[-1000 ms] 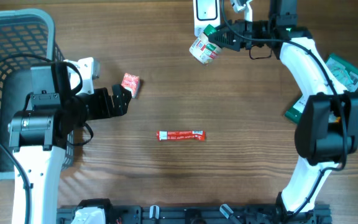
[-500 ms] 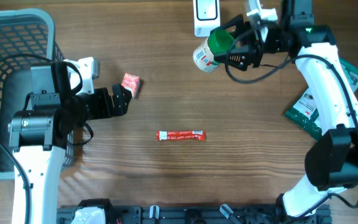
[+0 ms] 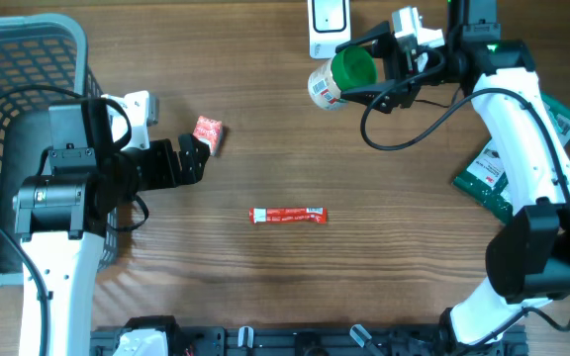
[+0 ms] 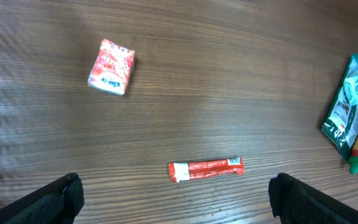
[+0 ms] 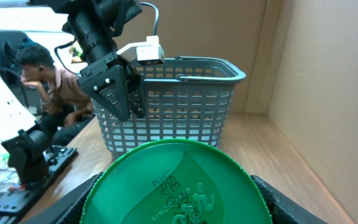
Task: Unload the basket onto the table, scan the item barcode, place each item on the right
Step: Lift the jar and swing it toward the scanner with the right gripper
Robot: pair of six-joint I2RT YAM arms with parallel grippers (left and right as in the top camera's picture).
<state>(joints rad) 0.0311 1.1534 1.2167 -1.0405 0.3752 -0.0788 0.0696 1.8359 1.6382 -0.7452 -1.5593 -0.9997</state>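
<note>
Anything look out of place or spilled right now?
Nothing spilled or damaged. The jar is held tipped sideways in the right gripper by the scanner, lid on, which looks deliberate. The stick pack, small packet and pouch lie flat.

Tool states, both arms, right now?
Left tool: open, holding nothing.
Right tool: closed on the green-lidded jar.

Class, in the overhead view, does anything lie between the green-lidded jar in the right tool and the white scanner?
Nothing visible does. The green-lidded white plastic jar, gripped by the right tool, hangs right next to the white box-shaped scanner; no other object lies between them.
</note>
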